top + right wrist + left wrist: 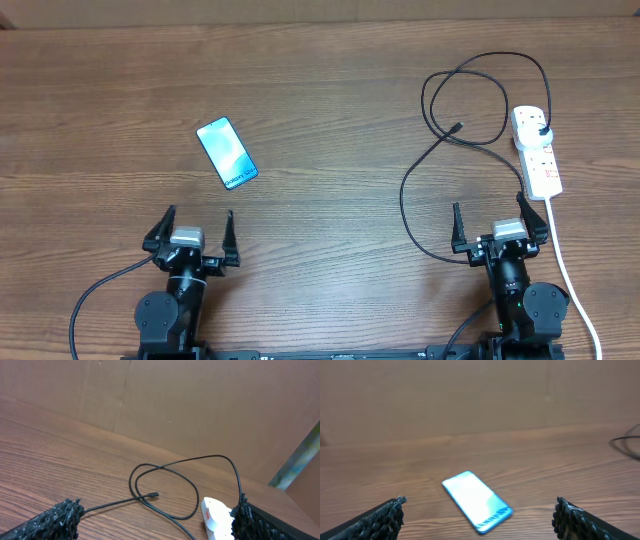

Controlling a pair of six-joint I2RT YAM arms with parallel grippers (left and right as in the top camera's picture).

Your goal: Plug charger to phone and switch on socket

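Observation:
The phone (227,153) lies flat on the table, its blue-teal screen lit, ahead of my left gripper (191,231); it also shows in the left wrist view (477,501). The left gripper (479,520) is open and empty. The white socket strip (537,150) lies at the right, the charger's black plug (540,129) in its far outlet. The black charger cable (470,95) loops across the table; its small connector (457,127) lies free, also seen in the right wrist view (154,494). My right gripper (493,227) is open and empty, short of the socket (216,519).
The socket's white cord (575,285) runs toward the front right edge, past my right arm. A brown cardboard wall (200,405) backs the table. The charger cable (407,210) trails down left of my right gripper.

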